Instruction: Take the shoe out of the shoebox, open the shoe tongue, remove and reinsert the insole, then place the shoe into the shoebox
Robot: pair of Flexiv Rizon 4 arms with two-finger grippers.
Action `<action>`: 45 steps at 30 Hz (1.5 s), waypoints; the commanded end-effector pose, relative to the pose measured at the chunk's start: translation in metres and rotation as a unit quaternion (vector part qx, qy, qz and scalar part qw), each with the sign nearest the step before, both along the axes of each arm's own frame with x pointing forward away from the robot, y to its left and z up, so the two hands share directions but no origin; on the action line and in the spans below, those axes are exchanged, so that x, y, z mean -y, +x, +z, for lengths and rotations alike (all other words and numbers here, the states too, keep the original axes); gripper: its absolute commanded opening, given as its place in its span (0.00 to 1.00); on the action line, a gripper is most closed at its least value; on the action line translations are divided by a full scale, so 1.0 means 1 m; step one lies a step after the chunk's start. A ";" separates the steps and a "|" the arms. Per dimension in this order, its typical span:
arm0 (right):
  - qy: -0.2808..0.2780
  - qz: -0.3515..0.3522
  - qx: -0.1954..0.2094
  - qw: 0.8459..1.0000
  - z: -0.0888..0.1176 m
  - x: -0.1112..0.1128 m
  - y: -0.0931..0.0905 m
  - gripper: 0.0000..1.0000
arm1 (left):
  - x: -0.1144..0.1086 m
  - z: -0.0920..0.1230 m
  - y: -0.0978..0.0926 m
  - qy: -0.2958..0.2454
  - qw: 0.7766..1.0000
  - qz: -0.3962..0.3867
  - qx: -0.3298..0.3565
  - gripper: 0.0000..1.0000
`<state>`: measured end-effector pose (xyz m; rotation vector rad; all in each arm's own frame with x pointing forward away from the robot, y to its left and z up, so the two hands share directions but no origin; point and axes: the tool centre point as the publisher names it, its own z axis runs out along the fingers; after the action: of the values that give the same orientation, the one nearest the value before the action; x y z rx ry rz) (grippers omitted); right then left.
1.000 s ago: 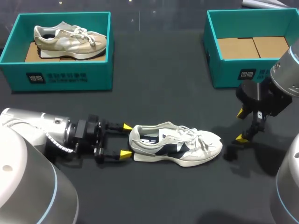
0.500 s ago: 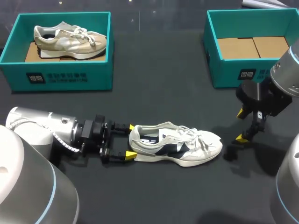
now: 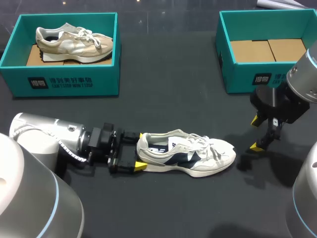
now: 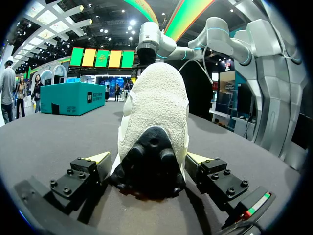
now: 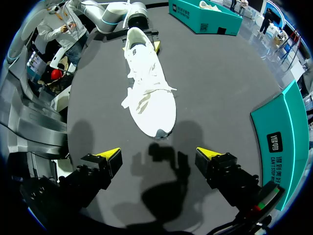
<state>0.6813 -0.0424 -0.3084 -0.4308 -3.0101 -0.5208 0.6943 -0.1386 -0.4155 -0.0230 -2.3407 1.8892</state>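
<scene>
White sneaker (image 3: 185, 152) lies on the tabletop (image 3: 168, 89), heel between the spread fingers of the left pincer (image 3: 139, 149). Right pincer (image 3: 255, 133), apart and empty, hangs beyond the toe.

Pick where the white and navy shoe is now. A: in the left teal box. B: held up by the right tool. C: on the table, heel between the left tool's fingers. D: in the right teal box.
C: the shoe lies on the table with the left tool around its heel; the right tool is empty.
</scene>
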 end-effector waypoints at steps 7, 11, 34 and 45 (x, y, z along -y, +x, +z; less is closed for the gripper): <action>-0.001 0.000 0.001 1.000 0.000 0.000 -0.001 1.00 | 0.013 0.000 0.000 -0.002 1.000 0.001 0.002 1.00; -0.001 0.000 0.001 1.000 0.000 0.000 -0.001 1.00 | 0.017 -0.001 -0.001 -0.001 1.000 0.000 0.004 1.00; -0.001 0.000 0.001 1.000 0.000 0.000 -0.001 1.00 | 0.037 -0.006 -0.002 0.002 1.000 0.010 0.004 0.06; -0.001 0.000 0.001 1.000 0.000 0.000 -0.001 1.00 | 0.037 -0.005 -0.001 -0.001 1.000 0.019 0.002 0.00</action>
<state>0.6813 -0.0424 -0.3084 -0.4308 -3.0101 -0.5208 0.6934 -0.1719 -0.4189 0.0076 -2.3491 1.9088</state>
